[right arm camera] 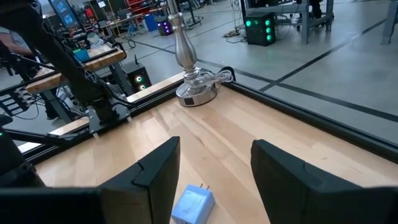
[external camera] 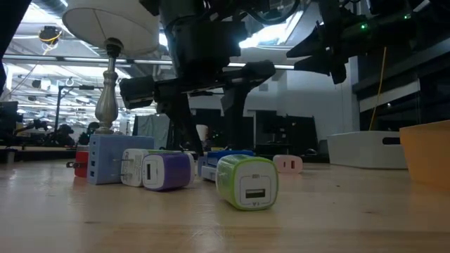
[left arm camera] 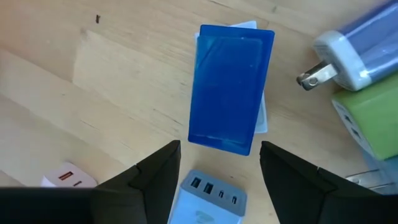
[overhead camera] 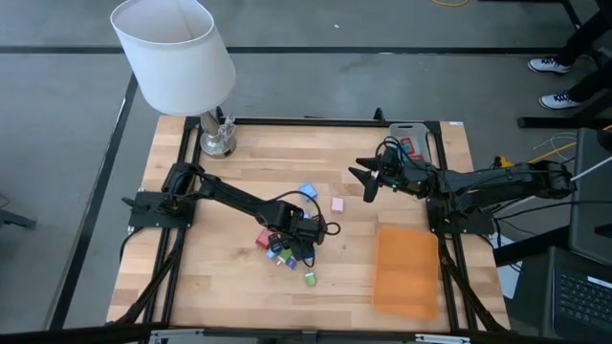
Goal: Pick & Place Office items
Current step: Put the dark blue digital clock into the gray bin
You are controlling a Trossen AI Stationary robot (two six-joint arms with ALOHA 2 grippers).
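Over the office items (overhead camera: pixel 287 250), the left tool (overhead camera: pixel 308 227) hangs open.

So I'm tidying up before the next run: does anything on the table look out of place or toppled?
Mostly scattered: small plug-in chargers lie tumbled on the wooden table, the green-and-white charger on its side. Nothing looks spilled or broken.

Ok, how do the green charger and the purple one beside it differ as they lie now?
In the low view, the green charger lies alone, nearest the camera, its port facing it. The purple charger sits farther back, touching a white plug in the cluster. Both are boxy with rounded corners. Both are small white-faced wall chargers resting on the table, with no gripper touching them.
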